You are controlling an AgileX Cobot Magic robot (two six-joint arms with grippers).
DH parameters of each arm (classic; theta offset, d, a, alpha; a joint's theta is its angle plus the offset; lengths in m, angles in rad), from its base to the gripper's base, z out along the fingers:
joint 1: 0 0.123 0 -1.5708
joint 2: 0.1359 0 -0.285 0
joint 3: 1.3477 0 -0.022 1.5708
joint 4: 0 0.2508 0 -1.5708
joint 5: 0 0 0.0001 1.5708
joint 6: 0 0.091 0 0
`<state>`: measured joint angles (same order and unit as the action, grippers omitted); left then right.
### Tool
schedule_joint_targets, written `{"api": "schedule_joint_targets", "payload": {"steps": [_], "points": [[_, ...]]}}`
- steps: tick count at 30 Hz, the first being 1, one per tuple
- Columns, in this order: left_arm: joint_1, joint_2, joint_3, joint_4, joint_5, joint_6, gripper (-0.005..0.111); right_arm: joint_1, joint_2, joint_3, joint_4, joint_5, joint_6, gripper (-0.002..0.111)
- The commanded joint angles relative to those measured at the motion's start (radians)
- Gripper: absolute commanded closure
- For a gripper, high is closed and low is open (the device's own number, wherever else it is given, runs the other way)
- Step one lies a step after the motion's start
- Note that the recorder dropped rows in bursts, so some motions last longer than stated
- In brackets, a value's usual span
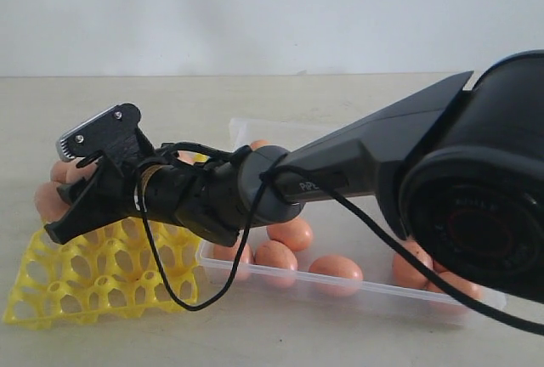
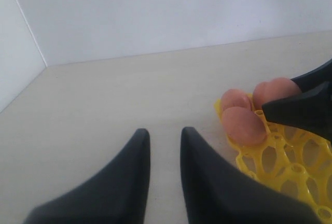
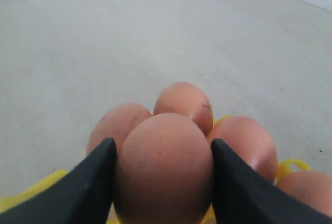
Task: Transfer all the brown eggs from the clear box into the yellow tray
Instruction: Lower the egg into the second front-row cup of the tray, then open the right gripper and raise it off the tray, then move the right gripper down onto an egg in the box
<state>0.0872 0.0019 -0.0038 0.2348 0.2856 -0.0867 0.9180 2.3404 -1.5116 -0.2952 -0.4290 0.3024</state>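
The right gripper [image 3: 161, 146] is clamped on the held egg [image 3: 163, 167], one dark finger pressing each flank, and it hangs over the far corner of the yellow tray [image 1: 51, 290], just beside the seated eggs [image 3: 189, 102] clustered in that corner. Whether it touches them cannot be told, since it hides their near sides. The worst risk is a release over a raised peg rather than a cell. The shell is smooth and curved, so the egg would likely tip, roll against its neighbours or run off the tray's edge. Coming down too close to the seated eggs could knock shell on shell and crack one, and a harder squeeze could do the same. A slack cable [image 1: 183, 295] loops down beside the tray and could snag on the lattice. The held egg's long axis seems to run along the fingers, from wrist toward tips, with the grip across its narrower waist. As the arm slopes down toward the tray, that axis probably leans rather than standing upright, so the egg would meet its cell slantwise. Which end is the blunt one I cannot tell. More loose eggs [image 1: 336, 267] lie in the clear box [image 1: 382, 295] beside the tray. The left gripper [image 2: 164, 130] hovers near the tray's corner, fingers slightly apart and holding nothing.
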Motion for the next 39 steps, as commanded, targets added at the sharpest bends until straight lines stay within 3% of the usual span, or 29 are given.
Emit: {"api": "schedule_joint_targets", "payload": {"steps": [1,7,18,27,31,35,39], "points": [[0.002,-0.002,0.004,-0.002,-0.002,-0.002,0.085,-0.001,-0.010,-0.005,-0.001,0.000,0.006,0.058],[0.002,-0.002,0.004,-0.002,-0.002,-0.002,0.085,-0.001,-0.016,-0.007,-0.004,0.069,0.005,0.047],[0.002,-0.002,0.004,-0.002,-0.002,-0.002,0.085,-0.008,-0.106,-0.005,-0.017,0.141,-0.058,0.047],[0.002,-0.002,0.004,-0.002,-0.002,-0.002,0.085,-0.067,-0.412,0.115,-0.089,0.472,-0.066,0.048],[0.002,-0.002,0.004,-0.002,-0.002,-0.002,0.085,-0.085,-0.543,0.186,-0.108,0.723,-0.078,0.048],[0.002,-0.002,0.004,-0.002,-0.002,-0.002,0.085,-0.094,-0.584,0.223,-0.104,1.013,-0.122,0.048],[0.002,-0.002,0.004,-0.002,-0.002,-0.002,0.085,-0.092,-0.583,0.245,-0.022,1.115,-0.268,0.048]]}}
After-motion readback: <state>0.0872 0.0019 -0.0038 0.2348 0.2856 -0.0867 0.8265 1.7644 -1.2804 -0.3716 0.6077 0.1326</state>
